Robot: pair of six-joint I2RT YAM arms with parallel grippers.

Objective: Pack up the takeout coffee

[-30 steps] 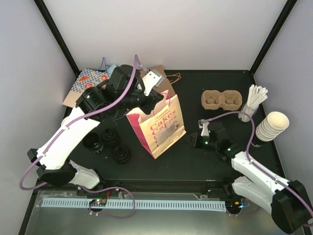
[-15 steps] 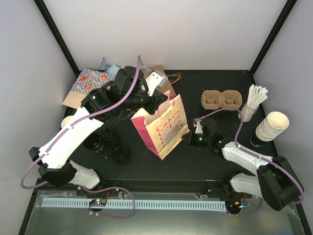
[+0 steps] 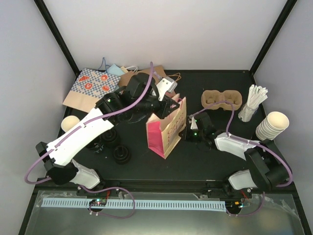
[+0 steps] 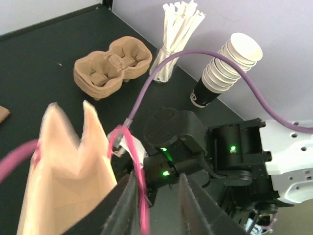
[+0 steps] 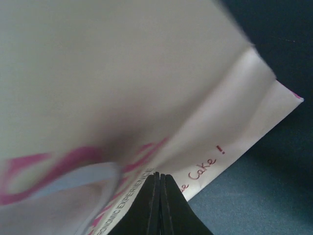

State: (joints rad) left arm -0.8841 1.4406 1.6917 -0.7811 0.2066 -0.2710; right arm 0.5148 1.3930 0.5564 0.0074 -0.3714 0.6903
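Note:
The takeout coffee cups (image 3: 121, 154), capped with black lids, stand at the left, partly under my left arm. The cream and pink paper bag (image 3: 167, 128) stands upright mid-table. Above its top edge, my left gripper (image 3: 173, 105) has its jaws a little apart. In the left wrist view the bag's pink handle (image 4: 141, 196) runs loose between the jaws of that gripper (image 4: 159, 196), beside the left finger. My right gripper (image 3: 189, 133) is shut with nothing between its fingers. Its tip (image 5: 160, 175) rests against the bag's printed side (image 5: 146, 88).
A brown pulp cup carrier (image 3: 222, 99) lies at the back right, with a jar of white straws (image 3: 254, 98) and a stack of lidless cream cups (image 3: 271, 126) beside it. Flat patterned bags (image 3: 90, 85) lie at the back left. One lidless cup (image 3: 70, 123) stands at the left.
The bag has shifted right and turned more edge-on, my left arm moving with it. My right gripper has slid left up to the bag's side. The left jaws have parted slightly.

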